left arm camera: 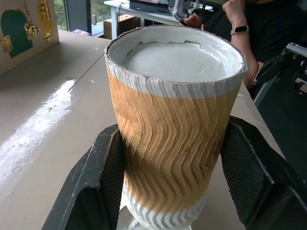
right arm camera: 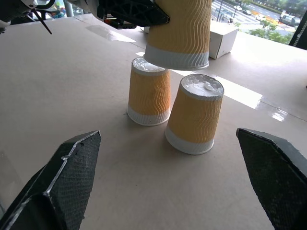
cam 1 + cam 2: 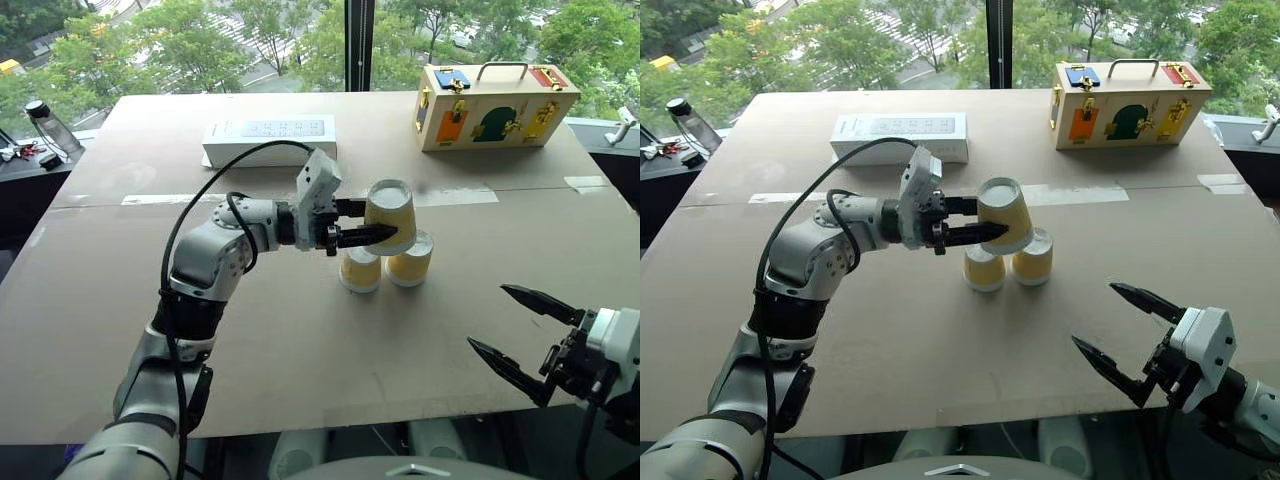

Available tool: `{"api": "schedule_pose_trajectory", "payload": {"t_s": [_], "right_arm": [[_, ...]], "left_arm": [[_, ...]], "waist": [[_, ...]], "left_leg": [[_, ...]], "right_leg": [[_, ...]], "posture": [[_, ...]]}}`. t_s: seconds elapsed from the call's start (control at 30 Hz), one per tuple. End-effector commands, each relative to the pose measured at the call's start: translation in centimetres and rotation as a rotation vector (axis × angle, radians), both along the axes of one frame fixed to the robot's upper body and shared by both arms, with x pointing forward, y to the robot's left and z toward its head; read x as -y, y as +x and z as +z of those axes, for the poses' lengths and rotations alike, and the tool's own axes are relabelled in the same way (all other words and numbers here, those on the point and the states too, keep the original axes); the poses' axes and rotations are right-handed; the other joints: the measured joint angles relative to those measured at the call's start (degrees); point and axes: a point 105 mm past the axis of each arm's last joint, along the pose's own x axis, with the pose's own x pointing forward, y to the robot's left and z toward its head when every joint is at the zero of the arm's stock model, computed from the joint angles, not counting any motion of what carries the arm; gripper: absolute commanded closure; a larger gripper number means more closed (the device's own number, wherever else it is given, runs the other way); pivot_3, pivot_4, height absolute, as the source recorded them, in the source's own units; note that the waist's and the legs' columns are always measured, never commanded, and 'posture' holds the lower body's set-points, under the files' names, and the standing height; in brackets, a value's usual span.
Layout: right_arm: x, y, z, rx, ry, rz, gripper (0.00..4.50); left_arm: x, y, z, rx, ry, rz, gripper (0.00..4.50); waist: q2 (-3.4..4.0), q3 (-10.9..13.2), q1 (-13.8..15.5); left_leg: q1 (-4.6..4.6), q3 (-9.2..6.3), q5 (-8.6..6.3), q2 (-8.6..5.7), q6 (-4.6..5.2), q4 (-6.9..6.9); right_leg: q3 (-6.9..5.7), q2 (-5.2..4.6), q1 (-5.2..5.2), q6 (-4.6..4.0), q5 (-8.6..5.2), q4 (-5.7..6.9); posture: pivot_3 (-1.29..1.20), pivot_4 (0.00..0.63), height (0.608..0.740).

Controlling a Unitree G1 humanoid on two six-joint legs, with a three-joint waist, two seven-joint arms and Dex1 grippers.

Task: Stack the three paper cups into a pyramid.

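Two paper cups [image 3: 360, 271] [image 3: 411, 260] stand upside down, side by side, on the brown table [image 3: 300, 350]. My left gripper [image 3: 372, 221] is shut on the third paper cup [image 3: 391, 214], which is also upside down and hangs just over the pair, so the pyramid is not formed. The right wrist view shows its white rim [image 2: 177, 56] close above the two bases [image 2: 148, 64] [image 2: 201, 85]; contact cannot be told. In the left wrist view both fingers [image 1: 96, 182] press on the ribbed sleeve [image 1: 172, 129]. My right gripper [image 3: 488, 317] stands open, near the table's front right edge.
A white box [image 3: 270, 140] lies at the back of the table, and a wooden case with latches [image 3: 495, 105] sits at the back right. A bottle [image 3: 48, 125] stands off the table's left. A person's arm [image 1: 240, 28] shows beyond the table.
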Motion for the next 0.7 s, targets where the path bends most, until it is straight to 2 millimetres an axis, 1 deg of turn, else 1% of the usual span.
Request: {"api": "schedule_pose_trajectory", "payload": {"t_s": [0.03,0.2,0.33,0.47,0.6,0.7], "right_arm": [[-0.5,-0.5,1.1,0.06,-0.005,-0.002,0.0],[-0.6,-0.8,1.0,0.057,-0.002,-0.011,0.0],[-0.3,-0.8,0.9,0.056,-0.005,-0.02,0.0],[0.3,-0.7,0.8,0.055,-0.014,-0.032,0.0],[0.9,-0.6,0.8,0.058,-0.028,-0.043,0.0],[1.1,-0.5,0.8,0.06,-0.032,-0.042,0.0]], "left_arm": [[0.4,0.1,0.6,0.054,0.006,-0.017,2.2],[1.0,0.1,0.1,0.055,0.014,-0.02,2.2],[1.5,0.4,0.4,0.063,0.01,-0.004,2.2],[2.0,0.5,0.8,0.064,0.007,0.005,2.2],[2.1,1.0,0.6,0.064,0.019,0.036,2.2],[2.0,0.9,0.3,0.053,0.03,0.039,2.2]], "waist": [[0.0,0.0,0.0],[0.0,0.0,0.0],[0.0,0.0,0.1],[-0.01,0.0,0.1],[-0.01,0.0,0.1],[-0.01,0.0,0.1]], "left_leg": [[-0.01,0.0,0.0,0.0,0.0,0.01],[-0.01,0.0,0.0,-0.01,0.0,0.01],[-0.01,0.01,0.0,-0.01,0.0,0.01],[-0.01,0.0,0.0,-0.01,0.0,0.01],[-0.01,0.01,0.0,-0.02,0.0,0.01],[-0.01,0.0,0.0,-0.02,0.0,0.01]], "right_leg": [[0.0,0.0,0.0,0.0,0.0,0.0],[0.0,-0.02,0.0,-0.01,-0.02,-0.01],[0.01,-0.02,0.0,-0.01,-0.02,-0.01],[0.0,-0.02,0.0,0.0,-0.02,-0.01],[0.01,-0.02,0.0,0.01,-0.03,-0.01],[0.0,-0.02,0.0,0.0,-0.02,-0.01]], "posture": [[0.0,0.15,0.74],[0.0,0.15,0.74],[0.0,0.15,0.74],[0.0,0.15,0.74],[0.0,0.15,0.74],[0.0,0.15,0.74]]}}
